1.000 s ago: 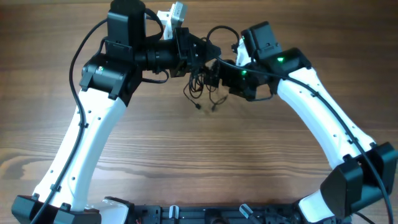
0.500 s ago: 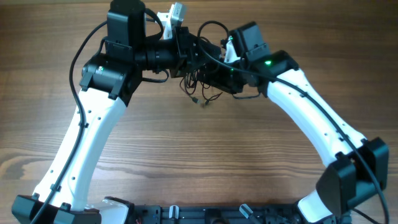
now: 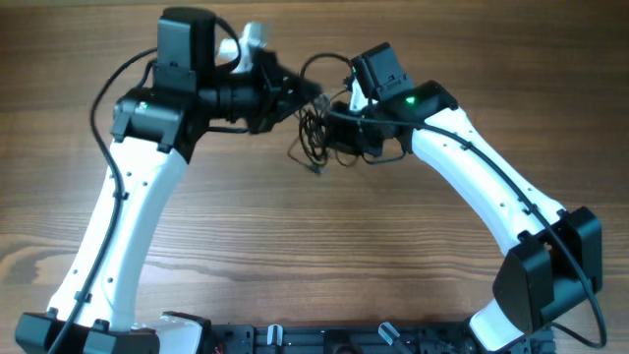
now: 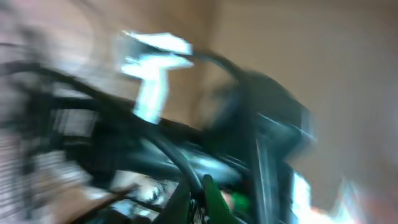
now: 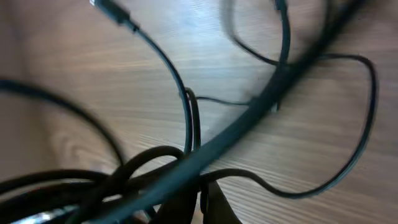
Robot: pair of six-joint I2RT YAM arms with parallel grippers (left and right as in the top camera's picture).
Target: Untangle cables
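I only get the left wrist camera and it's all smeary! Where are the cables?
Observer: From overhead, the cables hang bunched between the left gripper and the right gripper, over the wooden table.
Operator: Is the right one holding them?
Observer: Yes. The right wrist view shows its jaws shut on the strands.
Operator: Any loose ends?
Observer: Overhead, one plug end dangles below the bunch.

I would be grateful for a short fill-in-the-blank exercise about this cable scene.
1. The bunched cables are ____ in colour.
2. The table is made of ____.
3. ____ white arms reach toward the bunch.
Missing words: black; wood; two.
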